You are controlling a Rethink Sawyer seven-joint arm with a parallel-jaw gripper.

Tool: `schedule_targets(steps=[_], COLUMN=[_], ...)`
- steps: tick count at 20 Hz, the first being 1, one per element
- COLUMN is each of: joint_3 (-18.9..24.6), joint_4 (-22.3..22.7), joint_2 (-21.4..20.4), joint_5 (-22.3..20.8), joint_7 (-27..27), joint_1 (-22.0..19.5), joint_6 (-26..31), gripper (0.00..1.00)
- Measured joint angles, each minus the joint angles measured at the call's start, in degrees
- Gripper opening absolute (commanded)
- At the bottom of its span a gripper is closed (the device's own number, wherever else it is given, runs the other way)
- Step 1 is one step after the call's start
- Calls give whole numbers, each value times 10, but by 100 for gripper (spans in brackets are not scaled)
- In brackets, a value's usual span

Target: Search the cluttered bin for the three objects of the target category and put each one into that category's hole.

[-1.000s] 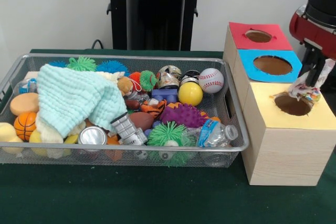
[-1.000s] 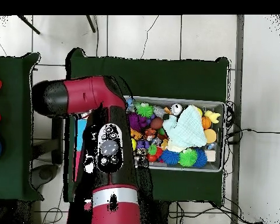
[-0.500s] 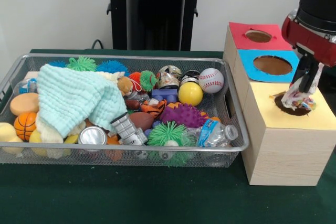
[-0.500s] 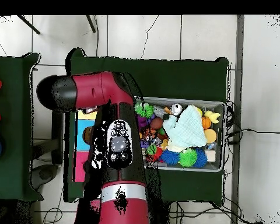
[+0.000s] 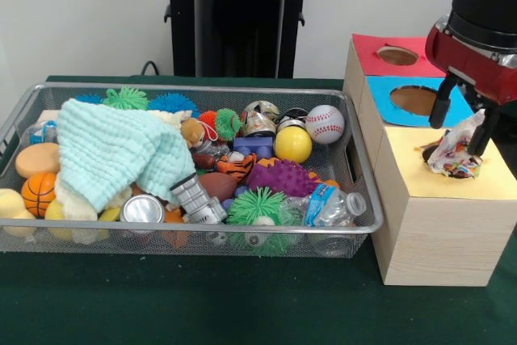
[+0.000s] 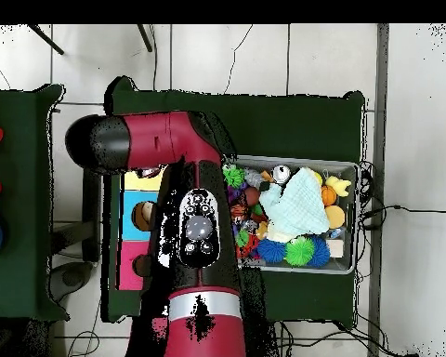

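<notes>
The gripper [image 5: 462, 116] hangs just above the hole in the yellow-topped box [image 5: 436, 208], its two dark fingers [image 5: 440, 105] spread apart and closed on nothing. A crumpled wrapper [image 5: 454, 153] sits in the mouth of that hole, part of it sticking up above the rim; the right-hand finger stands close beside its raised corner, and I cannot tell whether the two touch. The step in hand looks like the drop of this wrapper, and it reads as let go but not fully down. To finish it well, the arm should rise straight up, so that no finger snags the loose foil and drags it back out; if the wrapper stays perched, a light push down into the hole would settle it. To the far side of the yellow top lie the blue-topped hole [image 5: 418, 100] and then the red-topped hole [image 5: 397, 55]. Well to the left stands the wire bin [image 5: 355, 167], crowded with a pale green cloth [image 5: 113, 151], a baseball [image 5: 324, 124], a yellow ball [image 5: 292, 144], a crushed water bottle [image 5: 331, 204] and a can [image 5: 142, 209]. In the overhead view the red arm [image 6: 194, 251] covers part of the boxes and the gripper.
</notes>
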Motion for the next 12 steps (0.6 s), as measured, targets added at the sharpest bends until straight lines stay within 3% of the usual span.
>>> schedule_targets(steps=[12], joint_3=[0], joint_4=[-18], joint_2=[4], joint_5=[0], joint_7=[0], joint_1=[-3], joint_6=[11], gripper=[100])
